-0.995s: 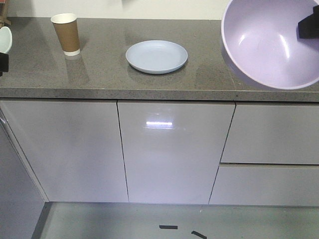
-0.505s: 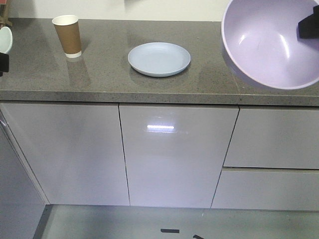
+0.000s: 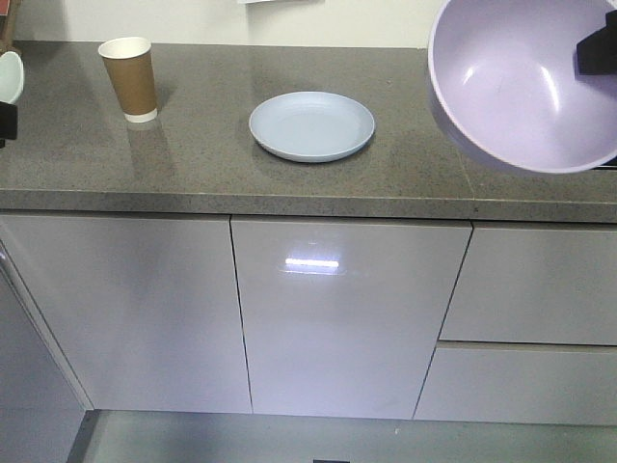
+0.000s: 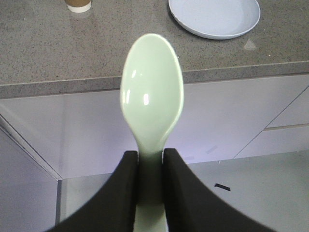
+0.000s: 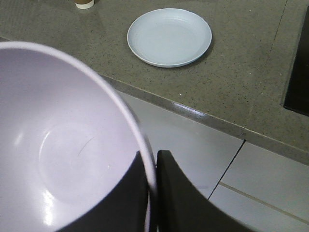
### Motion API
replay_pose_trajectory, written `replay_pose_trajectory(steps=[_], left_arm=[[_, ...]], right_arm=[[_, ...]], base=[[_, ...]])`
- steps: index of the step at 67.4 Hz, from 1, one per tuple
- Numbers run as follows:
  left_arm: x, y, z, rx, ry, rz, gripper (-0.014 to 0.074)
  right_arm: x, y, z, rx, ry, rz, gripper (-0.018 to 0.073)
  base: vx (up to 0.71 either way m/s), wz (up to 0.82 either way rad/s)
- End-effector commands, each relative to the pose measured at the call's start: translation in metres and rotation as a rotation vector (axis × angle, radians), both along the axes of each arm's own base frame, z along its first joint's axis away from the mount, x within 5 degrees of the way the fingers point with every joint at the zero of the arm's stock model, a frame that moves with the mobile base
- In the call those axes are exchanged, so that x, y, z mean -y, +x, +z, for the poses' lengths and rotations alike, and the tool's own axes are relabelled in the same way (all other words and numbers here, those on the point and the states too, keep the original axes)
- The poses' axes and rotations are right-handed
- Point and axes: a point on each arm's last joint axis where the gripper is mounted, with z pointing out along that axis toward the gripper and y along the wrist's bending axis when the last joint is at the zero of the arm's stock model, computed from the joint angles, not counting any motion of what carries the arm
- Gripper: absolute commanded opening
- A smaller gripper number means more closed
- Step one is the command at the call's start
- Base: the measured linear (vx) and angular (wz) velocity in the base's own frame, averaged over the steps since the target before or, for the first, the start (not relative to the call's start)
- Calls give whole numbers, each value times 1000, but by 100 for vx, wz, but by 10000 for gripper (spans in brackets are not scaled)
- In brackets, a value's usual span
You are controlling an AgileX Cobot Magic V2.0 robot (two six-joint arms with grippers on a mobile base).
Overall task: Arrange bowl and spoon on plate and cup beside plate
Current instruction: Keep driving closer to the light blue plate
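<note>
The pale blue-grey plate (image 3: 311, 125) lies empty on the grey counter, also seen as the plate (image 4: 214, 17) and the plate (image 5: 169, 36) from the wrists. The brown paper cup (image 3: 130, 79) stands upright to its left. My left gripper (image 4: 150, 157) is shut on the handle of the mint-green spoon (image 4: 152, 92), held in the air in front of the cabinets; the spoon's tip (image 3: 9, 75) shows at the left edge. My right gripper (image 5: 153, 159) is shut on the rim of the lavender bowl (image 5: 58, 145), held up at the right, the bowl (image 3: 525, 82) tilted toward the camera.
The grey stone counter (image 3: 222, 164) has a front edge above glossy white cabinet doors (image 3: 337, 309) and drawers at the right. A dark inset panel (image 5: 297, 72) lies in the counter right of the plate. A white wall runs behind.
The counter, plate and cup have shifted slightly lower and nearer in the front view, as the camera moved. The bowl and spoon keep their places in the view.
</note>
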Motion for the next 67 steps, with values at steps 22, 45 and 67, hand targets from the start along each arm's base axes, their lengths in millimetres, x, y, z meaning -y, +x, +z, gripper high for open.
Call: replay_pose_trajectory(steps=[22, 45, 67], left_arm=[[0, -4, 16, 96, -37, -2, -6], [0, -4, 16, 96, -37, -2, -6], [0, -4, 16, 96, -37, -2, -6]], right_arm=[[1, -7, 17, 104, 34, -16, -4], [1, -7, 17, 104, 34, -16, -4], [1, -7, 17, 104, 34, -16, -4]], base=[[10, 0], [9, 0], [6, 0]])
